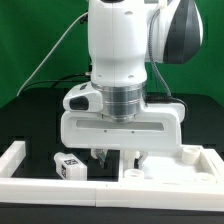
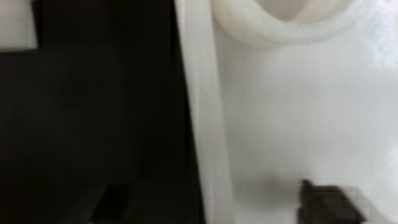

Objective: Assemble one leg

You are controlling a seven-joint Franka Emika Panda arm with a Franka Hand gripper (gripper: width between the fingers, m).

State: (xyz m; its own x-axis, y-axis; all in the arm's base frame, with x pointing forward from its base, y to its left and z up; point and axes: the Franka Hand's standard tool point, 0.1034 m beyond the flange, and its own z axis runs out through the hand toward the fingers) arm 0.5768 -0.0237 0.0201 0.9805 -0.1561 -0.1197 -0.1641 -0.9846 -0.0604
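One leg [image 1: 68, 167], a small white block with a black-and-white tag, lies on the black table to the exterior view's left of my gripper [image 1: 116, 158]. The gripper hangs low over the table, open and empty. In the wrist view my gripper [image 2: 221, 200] straddles the long edge of the large flat white panel [image 2: 302, 120]: one dark fingertip [image 2: 112, 200] is over the black table and the other fingertip [image 2: 329, 195] is over the panel. A rounded white part [image 2: 276, 25] shows farther along the panel. Part of the leg shows in the wrist view.
White border rails run along the exterior view's left [image 1: 18, 160] and front [image 1: 110, 200]. The white panel [image 1: 190, 162] lies at the exterior view's right. A blurred white piece [image 2: 15, 25] sits at the wrist view's corner. A green backdrop stands behind.
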